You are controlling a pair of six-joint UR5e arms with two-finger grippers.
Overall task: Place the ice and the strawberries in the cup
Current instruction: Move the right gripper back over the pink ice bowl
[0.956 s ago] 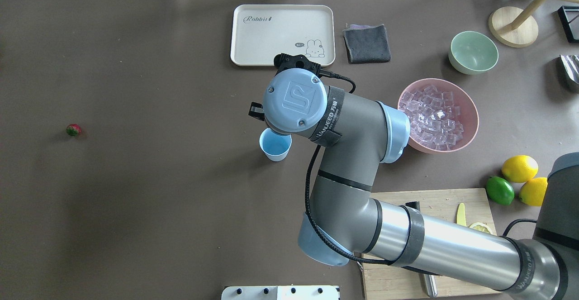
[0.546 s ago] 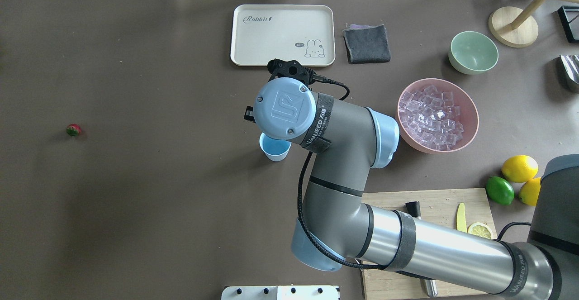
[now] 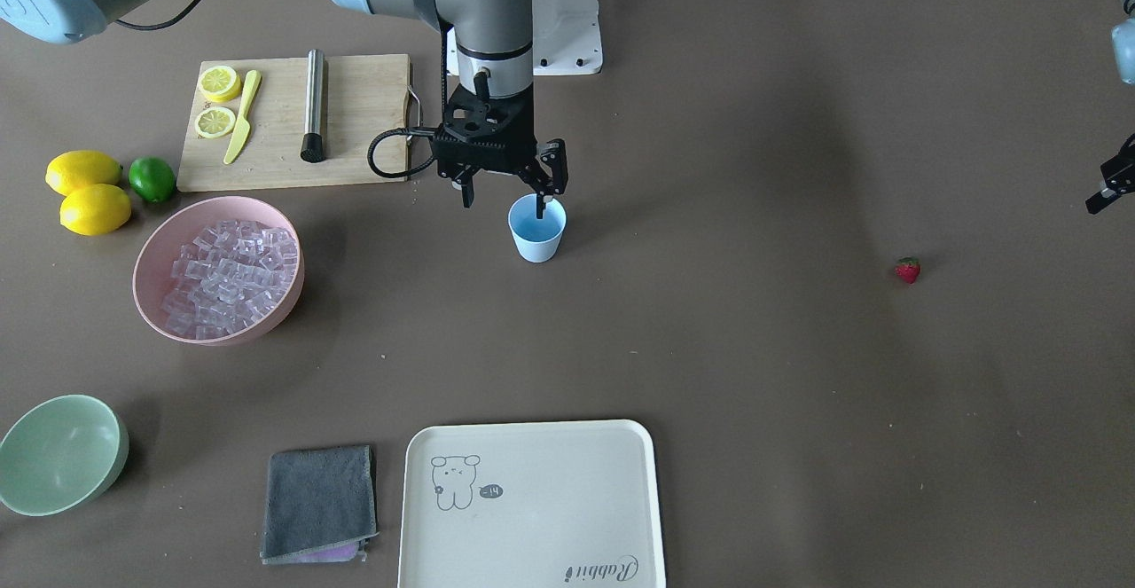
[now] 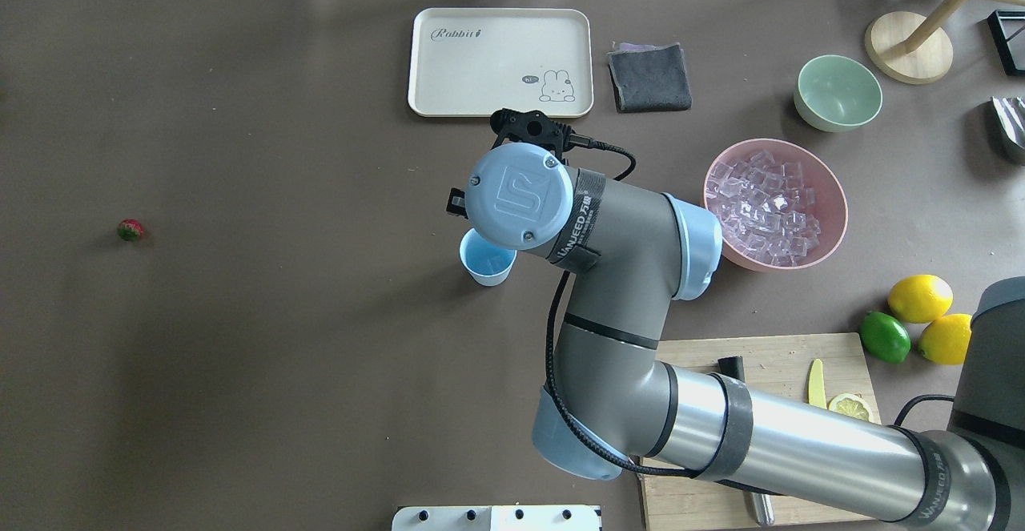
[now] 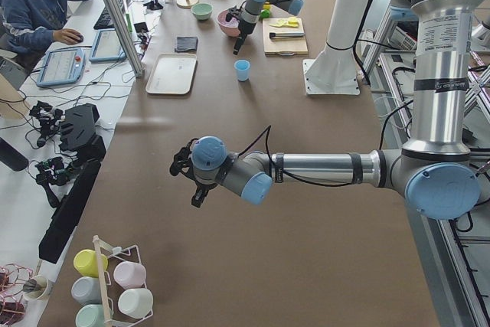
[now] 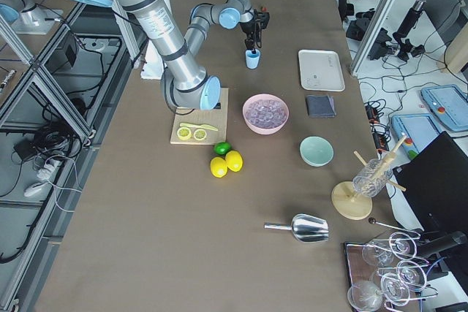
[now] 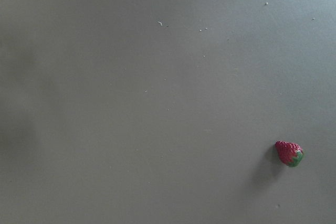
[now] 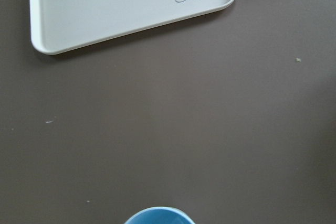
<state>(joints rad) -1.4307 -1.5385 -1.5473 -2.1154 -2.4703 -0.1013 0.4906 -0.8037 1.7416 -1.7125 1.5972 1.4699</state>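
Right wrist slid back toward 3 o'clock versus half a second ago; cup [image 4: 483,265] hasn't budged. Right end effector [image 3: 504,200] hangs over the cup, fingers apart: one fingertip [image 3: 540,205] at the cup's mouth, the other outside the rim. Ice [image 4: 767,212] sits piled in pink bowl [image 4: 839,199], 3 o'clock of cup, near. Strawberry [image 4: 130,230] lies at 9 o'clock, well apart, with open desk [image 4: 304,154] between. Left end effector [image 3: 1115,178] hangs well above the desk, fingers apart.

Cup [image 3: 536,238] is being shown light blue, strawberry [image 3: 907,270] red with green top. Ice [image 3: 226,278] is being shown clear, bowl [image 3: 155,255] pink, tray [image 3: 532,499] cream with rabbit print.
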